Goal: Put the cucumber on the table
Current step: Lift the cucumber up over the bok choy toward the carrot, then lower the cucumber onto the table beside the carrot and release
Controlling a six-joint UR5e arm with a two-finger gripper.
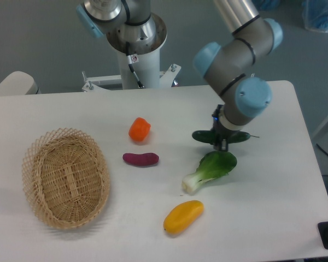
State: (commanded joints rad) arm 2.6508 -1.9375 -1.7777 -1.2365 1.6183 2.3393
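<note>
**A:** Camera view has the gripper (221, 143) pinching the cucumber (221, 136) near its middle, so it lies roughly level with a dark green end sticking out each side. It hangs over the white bench (273, 218), just above the bok choy (210, 170). How would you set it down well?

**B:** I'd keep it level and lower it straight, so both ends meet the surface together and it doesn't roll. I can't tell how high it sits, so I'd go down slowly and spread the fingers only once it rests.

**A:** Directly below looks bad to me. The leafy top of the bok choy is right under it.

**B:** Agreed; landing there would likely tip it. Bare bench shows to the right of the gripper and behind it, toward the far edge.

**A:** And the edges?

**B:** The right rim is not far off, so I'd shift only a little that way. The orange pepper (139, 129), purple vegetable (141, 159), yellow pepper (183, 216) and wicker basket (65, 184) all lie well apart to the left and front, so they shouldn't interfere.
</note>
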